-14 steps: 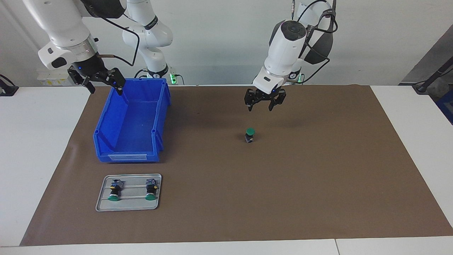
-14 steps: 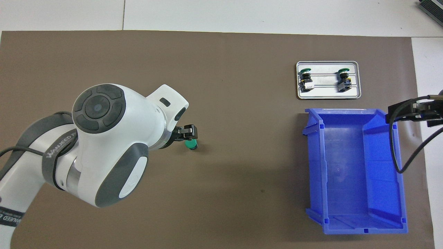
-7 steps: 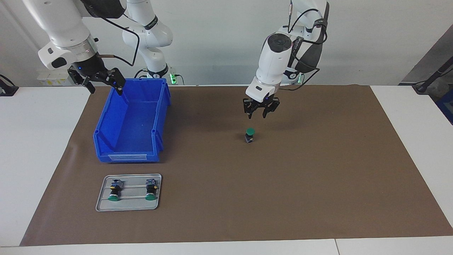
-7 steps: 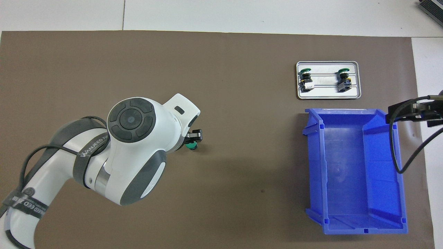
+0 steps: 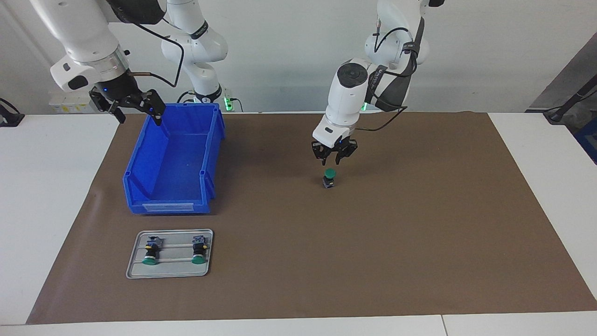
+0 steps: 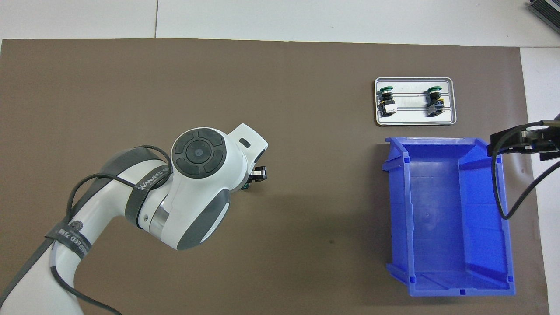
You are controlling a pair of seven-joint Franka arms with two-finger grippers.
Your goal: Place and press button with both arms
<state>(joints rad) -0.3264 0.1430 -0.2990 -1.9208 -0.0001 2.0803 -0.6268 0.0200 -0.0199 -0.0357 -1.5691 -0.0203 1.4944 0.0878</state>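
A button point(image 5: 329, 177) with a round green cap stands upright on the brown mat point(image 5: 419, 224) near the table's middle. My left gripper point(image 5: 330, 162) points down just above its cap without touching it. It is open, its fingers drawn fairly close together, and it holds nothing. In the overhead view the left arm's wrist point(image 6: 205, 175) covers nearly all of the button point(image 6: 246, 187). My right gripper point(image 5: 138, 116) waits open and empty, up over the rim of the blue bin point(image 5: 212, 154) at the right arm's end.
The blue bin point(image 6: 396, 218) holds nothing. Farther from the robots than the bin lies a grey metal tray point(image 5: 172, 262), with two more green-capped buttons point(image 5: 150, 250) point(image 5: 199, 249) lying on their sides on it.
The left arm has swung over and come down toward the upright button, and its fingers have narrowed. The right arm and the button have not moved.
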